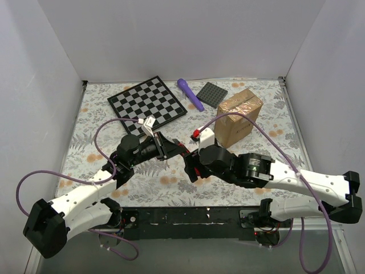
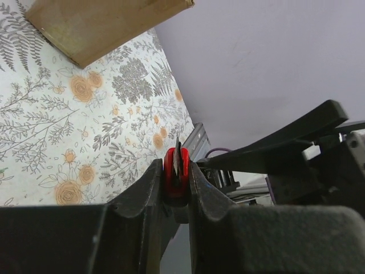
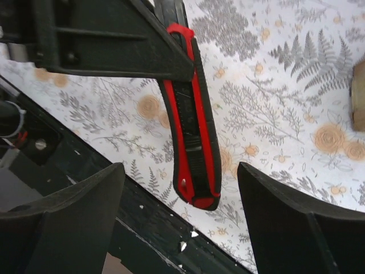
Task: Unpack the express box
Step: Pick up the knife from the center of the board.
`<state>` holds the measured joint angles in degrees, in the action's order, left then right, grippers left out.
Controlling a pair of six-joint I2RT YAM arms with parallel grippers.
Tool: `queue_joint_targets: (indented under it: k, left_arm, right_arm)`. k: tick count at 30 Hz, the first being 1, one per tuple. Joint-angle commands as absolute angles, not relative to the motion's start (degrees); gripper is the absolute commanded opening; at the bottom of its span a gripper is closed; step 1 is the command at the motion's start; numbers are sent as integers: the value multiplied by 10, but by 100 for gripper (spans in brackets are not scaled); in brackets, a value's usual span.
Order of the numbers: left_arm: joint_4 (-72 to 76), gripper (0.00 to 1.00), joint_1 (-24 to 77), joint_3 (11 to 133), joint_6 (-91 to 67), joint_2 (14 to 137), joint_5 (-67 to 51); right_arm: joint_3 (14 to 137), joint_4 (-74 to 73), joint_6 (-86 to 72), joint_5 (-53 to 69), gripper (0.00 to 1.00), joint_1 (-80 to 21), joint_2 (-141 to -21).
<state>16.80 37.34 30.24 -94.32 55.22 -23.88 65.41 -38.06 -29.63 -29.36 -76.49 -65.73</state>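
Floral bench [image 1: 80, 149]: my left end effector [image 2: 174, 169] tight on red-and-black utility knife [image 3: 194, 125], right end effector [image 3: 179, 171] wide, near brown corrugated cardboard box [image 1: 239, 117].

The express box [image 1: 239, 120] is brown with tan tape [image 1: 238, 104]. Grey ferns and orange flowers pattern the tablecloth [image 1: 165, 185]; the knife [image 3: 193, 131] is red-and-black.

Your box [image 1: 239, 117] stands upright at the far right of the table [image 1: 285, 114]: brown cardboard, flaps shut, shiny tan tape across the top.
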Motion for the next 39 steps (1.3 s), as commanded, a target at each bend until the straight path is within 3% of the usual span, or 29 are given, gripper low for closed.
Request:
queue_joint_targets:
  k: [1,11,23,36,39]
  left_arm:
    - [185,0,376,302,-941,526,-187]
    - [302,0,373,309,-971,490,-154]
    - [409,0,371,257,-1018,449,-221]
    - [437,0,372,266,-1045,454,-263]
    - [437,0,372,265,-1047,451,-269]
  right_arm:
    - [648,-308,-324,-296,93,-767,-594]
    - [542,-170,-381,-287,96,-740,-465]
    - [429,-10,-383,-223,96,-721,-349]
    - [440,69,-350,-158,89,-713,-426]
    - [438,90,-351,-135,81,-700,-435]
